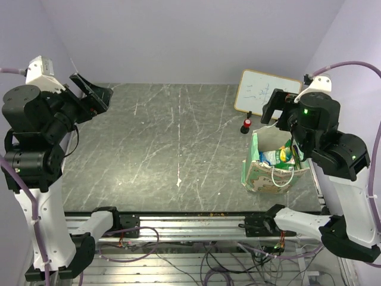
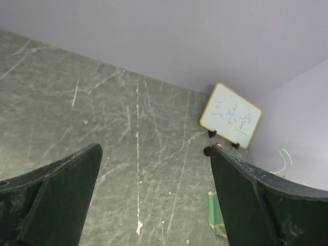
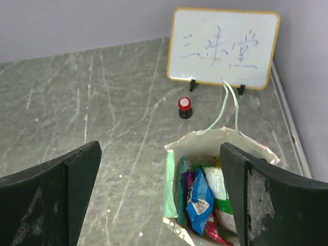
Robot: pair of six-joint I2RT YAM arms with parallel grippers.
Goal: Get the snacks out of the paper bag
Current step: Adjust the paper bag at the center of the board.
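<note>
From above, a grey marble table (image 1: 178, 131) is lying between lilac walls (image 1: 178, 42), with the paper bag (image 1: 268, 176) standing open near its right edge, close by the right gripper (image 1: 272, 106), and a whiteboard (image 1: 265, 89) and red knob (image 1: 246, 125) behind; the left wrist is showing the left gripper (image 2: 155, 151) spread over bare stone; the right wrist, its fingers likewise spread, is revealing the snacks (image 3: 200, 200) inside the bag.

Top cam: high at the near edge, looking down and fwd over the whole table (image 1: 178, 137). L wrist cam: far-left side, faces across table twd the board (image 2: 230, 116), fairly far. R wrist cam: close above the bag (image 3: 170, 179), facing board. All 3 share board, bag.
</note>
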